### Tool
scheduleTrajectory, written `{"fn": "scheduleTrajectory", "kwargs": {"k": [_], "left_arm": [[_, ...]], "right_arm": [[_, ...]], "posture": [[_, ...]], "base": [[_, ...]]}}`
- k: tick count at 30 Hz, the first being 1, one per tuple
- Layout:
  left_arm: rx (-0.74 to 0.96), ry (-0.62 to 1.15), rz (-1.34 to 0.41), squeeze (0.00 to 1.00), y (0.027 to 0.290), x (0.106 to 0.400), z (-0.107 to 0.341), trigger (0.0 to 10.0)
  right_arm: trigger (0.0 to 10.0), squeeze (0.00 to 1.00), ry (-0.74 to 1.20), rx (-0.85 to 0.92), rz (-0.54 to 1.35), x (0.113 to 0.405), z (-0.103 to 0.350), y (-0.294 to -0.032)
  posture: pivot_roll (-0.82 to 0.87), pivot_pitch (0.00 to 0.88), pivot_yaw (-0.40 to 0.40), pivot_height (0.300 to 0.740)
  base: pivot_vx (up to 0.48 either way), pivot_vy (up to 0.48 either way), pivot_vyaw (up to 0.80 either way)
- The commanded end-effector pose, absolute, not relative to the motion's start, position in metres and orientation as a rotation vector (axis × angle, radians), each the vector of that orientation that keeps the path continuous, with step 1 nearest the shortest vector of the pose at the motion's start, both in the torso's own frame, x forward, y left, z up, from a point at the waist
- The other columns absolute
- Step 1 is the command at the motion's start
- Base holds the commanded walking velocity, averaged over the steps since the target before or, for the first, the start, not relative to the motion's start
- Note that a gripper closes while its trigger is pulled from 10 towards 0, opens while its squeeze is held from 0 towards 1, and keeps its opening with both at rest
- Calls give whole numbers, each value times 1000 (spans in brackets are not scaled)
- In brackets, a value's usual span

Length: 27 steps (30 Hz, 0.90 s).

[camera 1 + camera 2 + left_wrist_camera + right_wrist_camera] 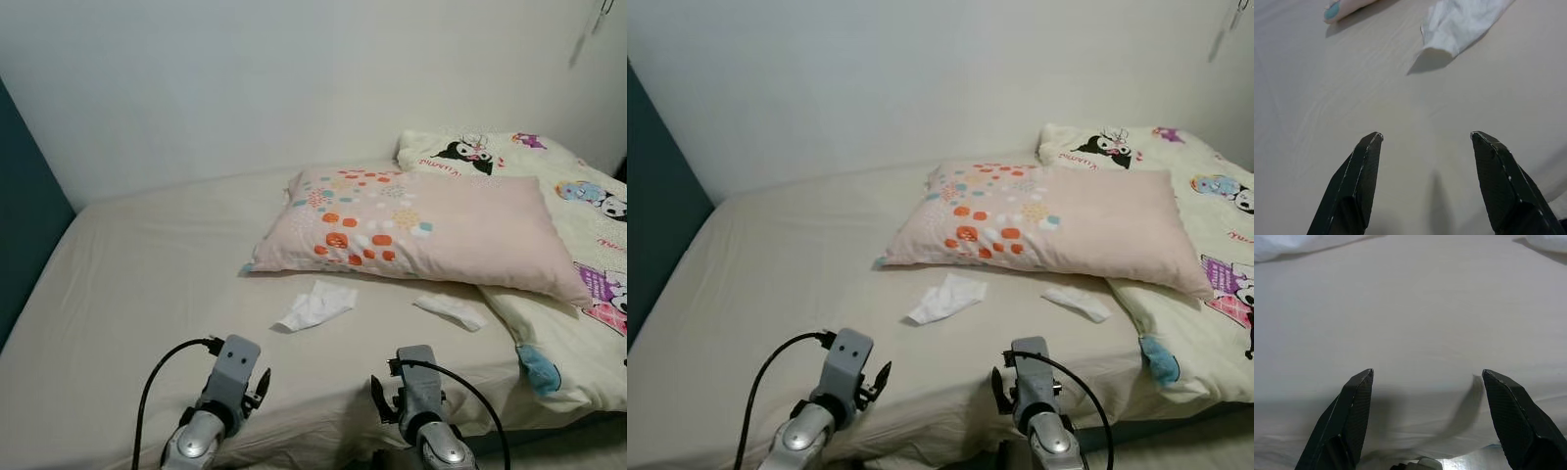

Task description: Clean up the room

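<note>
Two crumpled white tissues lie on the beige bed sheet point(147, 284): a larger tissue point(316, 305) in front of the pillow and a smaller tissue point(451, 310) to its right. My left gripper point(1425, 139) is open and hovers over the sheet a little short of the larger tissue point(1462, 22). My right gripper point(1427, 374) is open too, low over the bed's front edge. Both wrists show at the bottom of the head views, the left wrist point(230, 377) and the right wrist point(419, 384).
A pink pillow point(431, 230) with orange and teal spots lies across the bed. A cartoon-print quilt point(578, 215) covers the right side and hangs over the edge. A white wall point(294, 78) is behind, a dark teal panel point(24, 215) at left.
</note>
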<state>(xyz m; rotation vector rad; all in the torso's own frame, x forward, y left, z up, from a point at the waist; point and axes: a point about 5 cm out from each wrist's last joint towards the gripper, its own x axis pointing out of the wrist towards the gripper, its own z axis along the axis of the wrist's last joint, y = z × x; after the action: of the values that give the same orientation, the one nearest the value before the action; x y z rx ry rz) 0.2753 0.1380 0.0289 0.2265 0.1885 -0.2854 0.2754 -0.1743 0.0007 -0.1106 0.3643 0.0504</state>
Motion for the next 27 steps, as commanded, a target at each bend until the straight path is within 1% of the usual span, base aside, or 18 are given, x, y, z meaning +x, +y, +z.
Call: {"fn": "scheduleTrajectory", "kwargs": {"k": [1, 8, 13, 16, 22, 23, 24, 25, 27], "left_arm": [[249, 177, -309, 0, 144, 274, 31, 10000], [250, 117, -346, 0, 157, 282, 48, 10000], [260, 86, -423, 0, 152, 288, 60, 10000], [254, 67, -479, 0, 144, 295, 69, 10000], [249, 58, -472, 0, 142, 307, 78, 10000], [238, 47, -455, 0, 143, 310, 81, 10000], [228, 36, -444, 0, 144, 312, 85, 10000], [221, 19, -435, 0, 144, 315, 90, 10000], [182, -13, -434, 0, 140, 319, 101, 10000]], "right_arm": [[10000, 0, 328, -102, 28, 280, 8, -178], [10000, 0, 272, -109, -35, 293, 25, -193], [10000, 0, 256, -126, -82, 301, 33, -204], [10000, 0, 255, -149, -122, 307, 39, -214], [10000, 0, 245, -138, -160, 318, 50, -225], [10000, 318, 241, -140, -166, 321, 54, -227], [10000, 553, 238, -140, -171, 323, 56, -228], [10000, 1000, 235, -142, -170, 327, 61, -231], [10000, 1000, 241, -155, -168, 335, 69, -237]], "posture": [[-16, 64, 3, 572], [-3, 91, 1, 572], [3, 104, 1, 572], [7, 122, 6, 572], [5, 155, 12, 572], [4, 166, 12, 572], [4, 170, 13, 572], [6, 186, 9, 572], [15, 214, -1, 572]], "base": [[0, 0, 0], [0, 0, 0], [0, 0, 0], [0, 0, 0], [0, 0, 0], [0, 0, 0], [0, 0, 0], [0, 0, 0], [0, 0, 0]]}}
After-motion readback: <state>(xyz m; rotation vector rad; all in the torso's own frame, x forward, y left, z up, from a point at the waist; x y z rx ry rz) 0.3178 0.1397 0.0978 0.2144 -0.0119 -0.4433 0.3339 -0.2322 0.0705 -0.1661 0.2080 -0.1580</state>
